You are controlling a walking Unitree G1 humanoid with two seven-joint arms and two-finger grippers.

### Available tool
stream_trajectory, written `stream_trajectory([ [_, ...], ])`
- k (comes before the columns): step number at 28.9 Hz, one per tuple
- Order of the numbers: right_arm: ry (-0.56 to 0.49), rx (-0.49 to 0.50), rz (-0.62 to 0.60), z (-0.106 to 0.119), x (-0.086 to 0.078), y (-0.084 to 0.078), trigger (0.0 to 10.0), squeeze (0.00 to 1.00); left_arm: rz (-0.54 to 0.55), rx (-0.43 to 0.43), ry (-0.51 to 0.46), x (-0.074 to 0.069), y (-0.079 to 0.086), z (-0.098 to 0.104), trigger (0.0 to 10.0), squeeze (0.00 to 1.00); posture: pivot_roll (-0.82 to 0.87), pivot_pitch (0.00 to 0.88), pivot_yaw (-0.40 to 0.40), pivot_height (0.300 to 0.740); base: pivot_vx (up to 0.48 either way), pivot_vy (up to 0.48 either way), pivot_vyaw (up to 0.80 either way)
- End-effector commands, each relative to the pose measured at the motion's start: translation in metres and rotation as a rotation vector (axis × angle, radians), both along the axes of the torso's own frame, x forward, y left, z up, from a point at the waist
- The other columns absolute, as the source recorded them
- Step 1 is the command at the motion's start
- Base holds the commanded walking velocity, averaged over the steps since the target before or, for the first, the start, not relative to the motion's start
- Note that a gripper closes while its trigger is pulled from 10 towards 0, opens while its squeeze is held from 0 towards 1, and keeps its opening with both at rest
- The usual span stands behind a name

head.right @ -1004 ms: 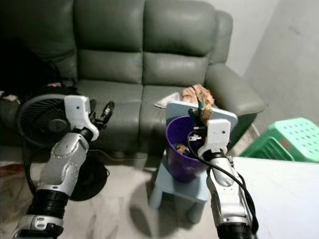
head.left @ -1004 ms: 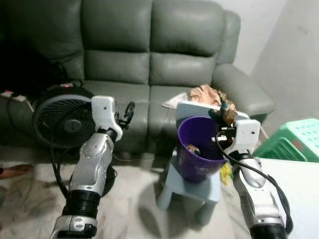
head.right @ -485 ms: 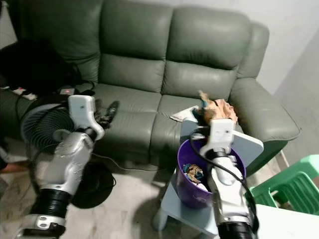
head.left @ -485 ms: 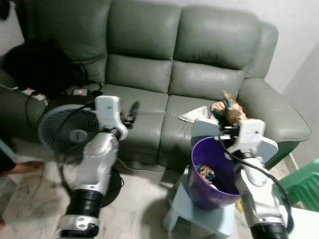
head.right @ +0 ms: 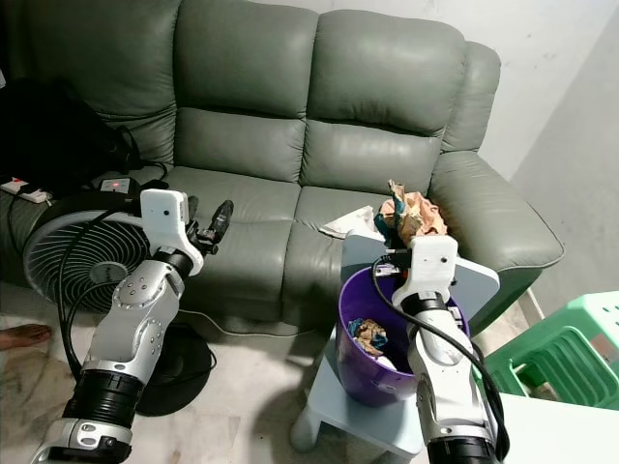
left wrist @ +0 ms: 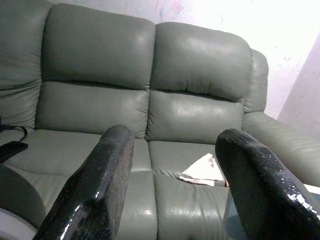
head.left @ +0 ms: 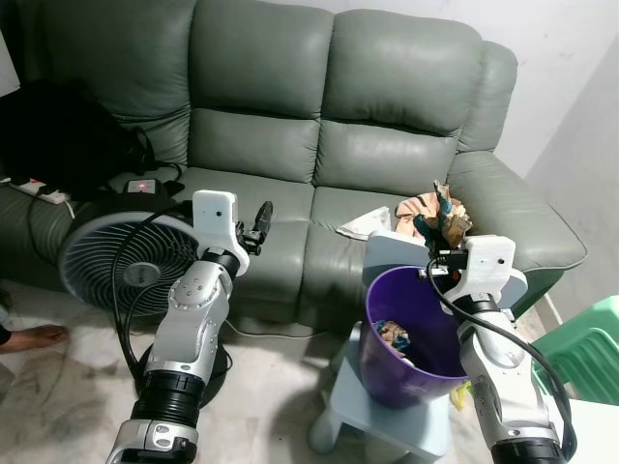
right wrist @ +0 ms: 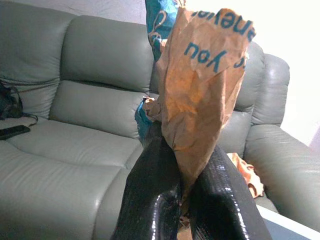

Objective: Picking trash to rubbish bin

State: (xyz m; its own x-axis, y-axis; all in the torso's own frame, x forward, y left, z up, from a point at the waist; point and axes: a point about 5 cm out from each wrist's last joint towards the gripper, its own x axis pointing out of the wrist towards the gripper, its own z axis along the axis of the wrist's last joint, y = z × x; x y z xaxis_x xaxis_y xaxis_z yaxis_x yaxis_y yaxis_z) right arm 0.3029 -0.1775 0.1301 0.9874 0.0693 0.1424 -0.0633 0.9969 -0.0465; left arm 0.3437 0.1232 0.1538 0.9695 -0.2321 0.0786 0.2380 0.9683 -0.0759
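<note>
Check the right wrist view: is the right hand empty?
No: the right hand has its two black fingers pressed shut on a crumpled orange paper wrapper with blue print.

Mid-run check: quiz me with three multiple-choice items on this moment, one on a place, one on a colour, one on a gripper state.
1. Where does the bin stand?
A. on the sofa
B. on a pale blue stool
C. beside the fan

2. What colour is the bin?
A. purple
B. green
C. white

3. The right gripper is:
A. open, empty
B. shut on a brown paper wrapper
C. shut on a cable

Key: 1 B, the stool carries it; 2 A, its wall is purple; 3 B, the fingers pinch the brown paper wrapper.
</note>
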Motion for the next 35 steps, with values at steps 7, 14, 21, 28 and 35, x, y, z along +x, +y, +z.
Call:
stream_trajectory([
  [7, 0.003, -0.036, 0.003, 0.004, 0.003, -0.005, 10.0, 0.00, -0.083, 0.055, -0.039, -0.010, -0.015, -0.001, 10.0, 0.00, 0.00, 0.000, -0.104, 0.740, 0.000, 0.000, 0.00],
  [14, 0.024, -0.025, -0.001, 0.003, 0.002, -0.005, 10.0, 0.00, -0.078, 0.054, -0.032, -0.010, -0.014, -0.002, 10.0, 0.00, 0.00, 0.000, -0.103, 0.740, 0.000, 0.000, -0.09],
  [21, 0.038, -0.018, -0.002, 0.002, 0.003, -0.005, 10.0, 0.00, -0.066, 0.049, -0.016, -0.009, -0.014, -0.002, 10.0, 0.00, 0.00, 0.000, -0.106, 0.740, 0.000, 0.000, -0.78],
  [28, 0.045, -0.016, -0.002, 0.001, 0.003, -0.005, 10.0, 0.00, -0.066, 0.004, -0.001, -0.007, -0.013, -0.001, 10.0, 0.00, 0.00, 0.000, -0.104, 0.740, 0.000, 0.000, -0.78],
  [35, 0.048, -0.015, -0.002, 0.001, 0.003, -0.005, 10.0, 0.00, -0.063, -0.005, 0.012, -0.007, -0.013, -0.002, 10.0, 0.00, 0.00, 0.000, -0.106, 0.740, 0.000, 0.200, -0.78],
])
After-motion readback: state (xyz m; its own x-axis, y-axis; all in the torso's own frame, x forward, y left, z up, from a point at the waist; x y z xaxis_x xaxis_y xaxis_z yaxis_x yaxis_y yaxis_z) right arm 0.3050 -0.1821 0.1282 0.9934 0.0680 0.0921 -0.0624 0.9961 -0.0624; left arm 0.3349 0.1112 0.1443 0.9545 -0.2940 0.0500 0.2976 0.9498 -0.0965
